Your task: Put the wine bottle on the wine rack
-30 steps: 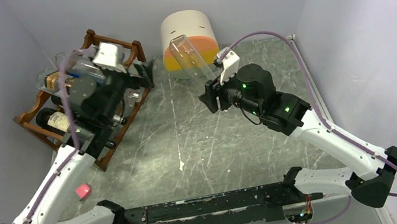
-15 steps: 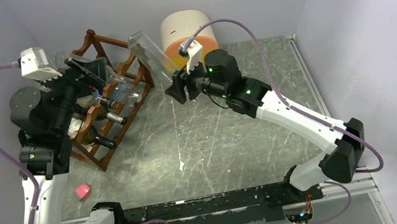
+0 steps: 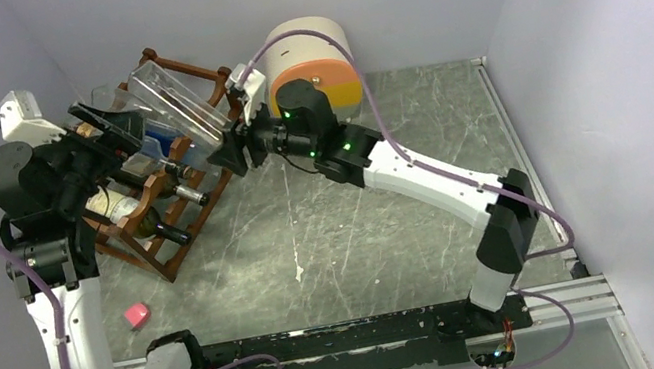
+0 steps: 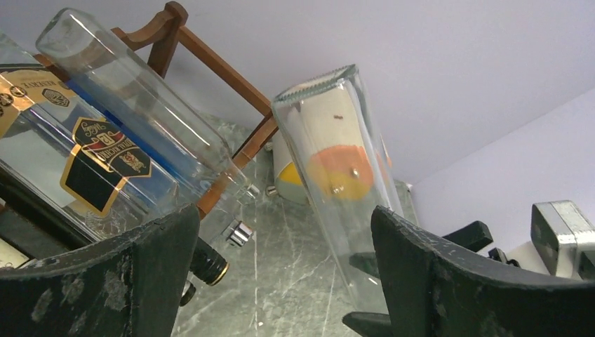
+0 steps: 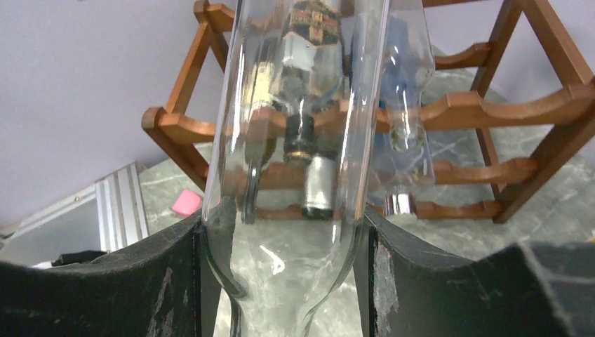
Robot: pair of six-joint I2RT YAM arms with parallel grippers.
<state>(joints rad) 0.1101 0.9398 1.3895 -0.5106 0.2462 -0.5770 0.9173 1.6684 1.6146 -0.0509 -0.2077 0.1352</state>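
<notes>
The reddish-brown wooden wine rack [image 3: 173,73] stands at the back left and holds several bottles; it also shows in the right wrist view [image 5: 491,105] and the left wrist view [image 4: 210,60]. My right gripper [image 3: 231,153] is shut on a clear empty wine bottle [image 3: 177,104], gripped near its shoulder [image 5: 295,140], its base raised over the rack's top right. The clear bottle shows between my left fingers in the left wrist view [image 4: 340,140]. My left gripper [image 3: 104,122] is open and empty, raised over the rack's left side.
A cream-and-orange rounded box [image 3: 314,65] stands to the right of the rack, near the back wall. A small pink block [image 3: 135,316] lies on the table at the front left. Walls close in on the left and right.
My right gripper has carried the clear bottle leftward from in front of the cream-and-orange box to over the rack. My left arm has drawn back to the left.
</notes>
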